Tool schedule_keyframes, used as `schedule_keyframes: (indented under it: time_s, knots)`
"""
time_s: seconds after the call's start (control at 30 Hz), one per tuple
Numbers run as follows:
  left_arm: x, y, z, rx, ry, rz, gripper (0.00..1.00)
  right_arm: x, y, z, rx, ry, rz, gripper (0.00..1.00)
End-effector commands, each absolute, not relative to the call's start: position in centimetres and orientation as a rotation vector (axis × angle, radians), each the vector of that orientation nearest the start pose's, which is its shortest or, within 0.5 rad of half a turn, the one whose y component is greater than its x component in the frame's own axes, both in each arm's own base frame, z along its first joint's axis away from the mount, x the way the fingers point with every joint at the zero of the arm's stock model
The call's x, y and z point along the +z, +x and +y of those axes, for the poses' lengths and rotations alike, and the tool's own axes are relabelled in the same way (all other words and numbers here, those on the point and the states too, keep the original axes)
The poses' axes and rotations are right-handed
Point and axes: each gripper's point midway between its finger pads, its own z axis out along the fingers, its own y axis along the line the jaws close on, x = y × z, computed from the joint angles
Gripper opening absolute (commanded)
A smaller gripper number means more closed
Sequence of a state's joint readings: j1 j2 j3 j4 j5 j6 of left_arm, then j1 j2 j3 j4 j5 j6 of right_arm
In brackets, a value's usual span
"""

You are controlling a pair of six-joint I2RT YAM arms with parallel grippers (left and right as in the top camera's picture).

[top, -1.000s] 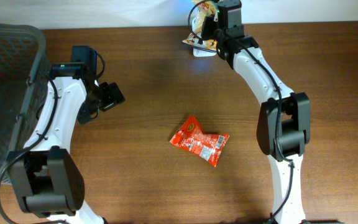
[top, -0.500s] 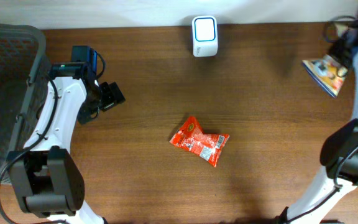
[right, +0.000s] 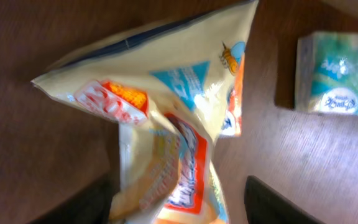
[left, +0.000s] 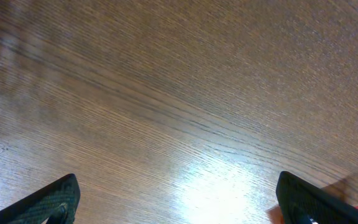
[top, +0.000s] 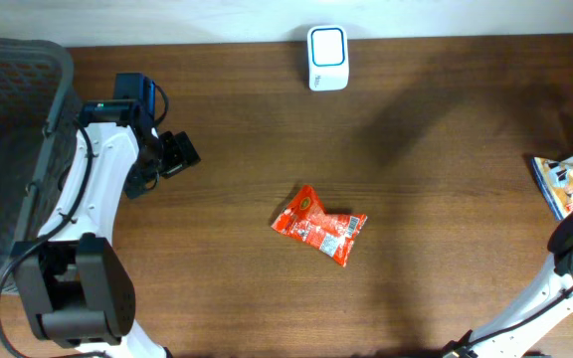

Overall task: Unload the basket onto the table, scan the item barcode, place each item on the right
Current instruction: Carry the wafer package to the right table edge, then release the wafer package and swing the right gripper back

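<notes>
Left claw [left: 178, 208]: spread wide, clamped on nothing, hanging over bare table [left: 179, 93]. One dark fingertip [left: 48, 202] low at each side of its own camera view, only wood grain between them. Just beyond the right-hand fingertip, a sliver of red at the corner. From overhead, red packet [top: 318, 226] lying flat on the wood, well apart from this claw and out ahead of it toward the middle. Behind the claw, past its own arm, a dark mesh basket [top: 8, 149].

Right claw [right: 179, 199]: fingers standing apart, low at either side of the wrist view, with the snack bag [right: 166, 93] filling the space between and ahead of them. Clear gap on the right finger's side; on the left side, touching or not, cannot tell. Blurred print, yellow with blue and orange. From overhead, same bag [top: 568, 182] at the table's right edge beside this arm. Beyond the right finger and apart from the bag, a small tissue pack [right: 331, 71].

White scanner [top: 327, 58] upright at the table's far edge, well apart from both claws, nothing in front of it.
</notes>
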State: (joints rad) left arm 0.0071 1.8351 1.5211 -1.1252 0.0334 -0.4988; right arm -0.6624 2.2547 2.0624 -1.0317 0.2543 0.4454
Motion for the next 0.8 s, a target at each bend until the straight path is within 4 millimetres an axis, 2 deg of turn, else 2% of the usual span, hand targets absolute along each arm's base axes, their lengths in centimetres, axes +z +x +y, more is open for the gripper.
schedule_keyframes:
  time_s: [0.0,0.07,0.1,0.13,0.2,0.23,0.27,0.33,0.37,0.43,0.53,0.6,0.77]
  knots:
    - [10.2,37.2,-0.2,-0.083,-0.765,2.933,0.99,13.0,38.1,-34.7,-0.380,1.515,2.328,0.73]
    - [10.2,37.2,-0.2,-0.083,-0.764,2.934,0.99,15.3,39.2,-32.4,-0.200,1.471,2.330,0.77]
    - [10.2,37.2,-0.2,-0.083,-0.764,2.934,0.99,16.7,40.1,-30.5,-0.047,1.435,2.336,0.80]
    - [10.2,37.2,-0.2,-0.083,-0.764,2.934,0.99,19.1,41.5,-26.6,0.235,1.304,2.363,0.83]
    - [10.2,37.2,-0.2,-0.083,-0.764,2.934,0.99,23.1,42.7,-20.0,0.583,1.010,2.396,0.83]
    - [10.2,37.2,-0.2,-0.083,-0.764,2.934,0.99,23.7,42.6,-19.0,0.590,0.988,2.406,0.84]
    - [10.2,37.2,-0.2,-0.083,-0.764,2.934,0.99,24.0,42.4,-18.3,0.515,0.958,2.439,0.88]
    - [10.2,37.2,-0.2,-0.083,-0.764,2.934,0.99,22.5,41.6,-20.2,0.218,1.018,2.500,0.92]
    - [10.2,37.2,-0.2,-0.083,-0.764,2.934,0.99,21.5,40.7,-21.8,0.078,1.110,2.507,0.85]
    - [10.2,37.2,-0.2,-0.083,-0.764,2.934,0.99,19.5,38.8,-24.6,-0.111,1.306,2.484,0.58]
    - [10.2,37.2,-0.2,-0.083,-0.764,2.934,0.99,17.2,37.4,-27.5,-0.207,1.441,2.460,0.39]
    - [10.2,37.2,-0.2,-0.083,-0.764,2.934,0.99,14.8,37.6,-29.5,-0.219,1.482,2.446,0.37]
    - [10.2,37.2,-0.2,-0.083,-0.764,2.934,0.99,11.1,38.7,-32.9,-0.324,1.510,2.404,0.35]
